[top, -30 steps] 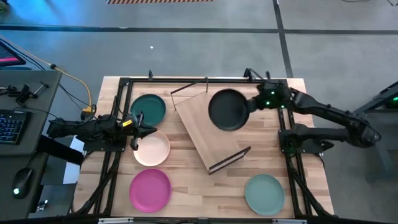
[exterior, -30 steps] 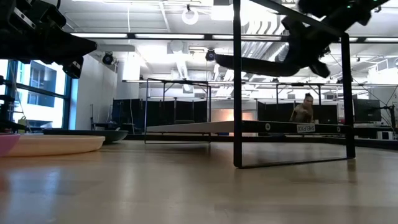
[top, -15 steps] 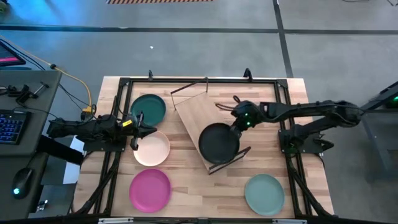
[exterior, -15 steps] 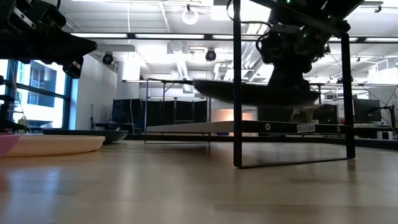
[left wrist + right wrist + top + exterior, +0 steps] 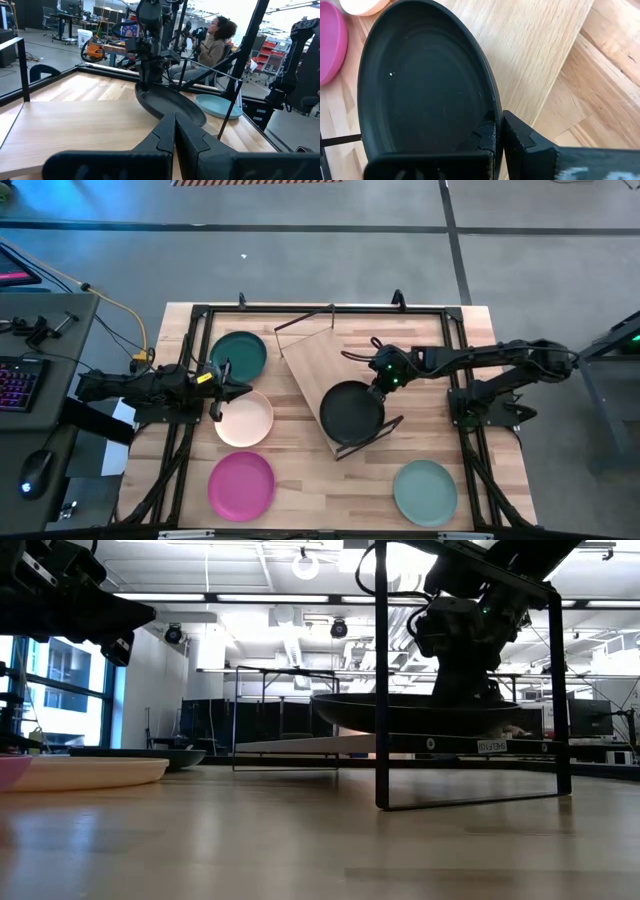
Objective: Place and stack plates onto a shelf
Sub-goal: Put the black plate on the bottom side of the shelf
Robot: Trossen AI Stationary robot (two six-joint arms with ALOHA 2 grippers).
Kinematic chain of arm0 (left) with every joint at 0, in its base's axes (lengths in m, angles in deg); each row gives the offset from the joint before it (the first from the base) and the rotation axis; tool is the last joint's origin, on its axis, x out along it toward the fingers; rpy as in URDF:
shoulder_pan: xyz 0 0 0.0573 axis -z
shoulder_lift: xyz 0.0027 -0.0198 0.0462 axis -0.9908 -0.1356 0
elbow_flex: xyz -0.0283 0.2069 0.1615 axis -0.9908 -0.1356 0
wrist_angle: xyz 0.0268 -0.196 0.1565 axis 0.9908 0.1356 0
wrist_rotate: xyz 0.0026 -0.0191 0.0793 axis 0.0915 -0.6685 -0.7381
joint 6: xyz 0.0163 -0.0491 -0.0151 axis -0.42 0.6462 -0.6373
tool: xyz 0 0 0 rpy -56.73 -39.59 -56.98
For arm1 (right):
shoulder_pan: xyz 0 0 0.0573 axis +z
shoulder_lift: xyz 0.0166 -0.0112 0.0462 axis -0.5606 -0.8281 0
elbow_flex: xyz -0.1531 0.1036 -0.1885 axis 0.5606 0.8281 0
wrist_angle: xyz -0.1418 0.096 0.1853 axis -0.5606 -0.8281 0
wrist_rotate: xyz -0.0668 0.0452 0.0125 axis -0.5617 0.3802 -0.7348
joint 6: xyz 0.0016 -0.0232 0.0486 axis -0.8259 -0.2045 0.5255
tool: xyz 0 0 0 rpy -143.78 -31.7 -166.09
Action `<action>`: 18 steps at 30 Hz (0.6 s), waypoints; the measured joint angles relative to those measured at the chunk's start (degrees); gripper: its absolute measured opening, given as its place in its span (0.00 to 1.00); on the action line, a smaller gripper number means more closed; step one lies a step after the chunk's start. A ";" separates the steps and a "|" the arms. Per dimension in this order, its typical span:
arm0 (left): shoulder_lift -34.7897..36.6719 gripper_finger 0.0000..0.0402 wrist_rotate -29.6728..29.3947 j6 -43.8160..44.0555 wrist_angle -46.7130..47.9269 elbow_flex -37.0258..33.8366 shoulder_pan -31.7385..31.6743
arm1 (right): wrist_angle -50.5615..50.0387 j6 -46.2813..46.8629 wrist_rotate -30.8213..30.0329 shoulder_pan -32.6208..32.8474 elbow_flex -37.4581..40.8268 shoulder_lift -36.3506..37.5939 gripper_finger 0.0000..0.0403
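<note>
I hold the charcoal black plate (image 5: pixel 351 411) in the right gripper (image 5: pixel 377 387), fingers clamped on its rim at the side facing the right arm. Over the last second I have carried it from above the far half of the shelf (image 5: pixel 310 360) to the near end and lowered it. In the low view the plate (image 5: pixel 410 712) now sits level and very close to the board (image 5: pixel 300 743), whereas a moment earlier it hung higher. I cannot confirm contact.

Judgement: the first placement is nearly complete; release is the next step once the plate rests on the board. The plate overlaps the near end frame (image 5: pixel 370 435) in the high view, so I would check clearance before opening.

The left gripper (image 5: pixel 222 388) waits between the dark teal plate (image 5: pixel 243 354) and the cream plate (image 5: pixel 247 420), well left of the shelf, fingers closed on nothing. The magenta plate (image 5: pixel 241 484) and sage-green plate (image 5: pixel 425 490) remain on the table (image 5: pixel 320 490), off the shelf.
</note>
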 joint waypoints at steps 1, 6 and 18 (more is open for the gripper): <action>0.00 0.00 0.00 0.00 -0.01 0.00 0.02 | 0.00 0.27 0.00 -0.02 0.00 0.02 0.00; 0.00 0.00 0.00 0.00 -0.01 -0.01 0.00 | 0.00 0.31 -0.42 0.00 0.00 0.02 0.00; 0.00 0.00 0.00 0.00 -0.01 0.01 0.00 | -0.04 0.89 -0.44 0.00 0.00 0.04 0.01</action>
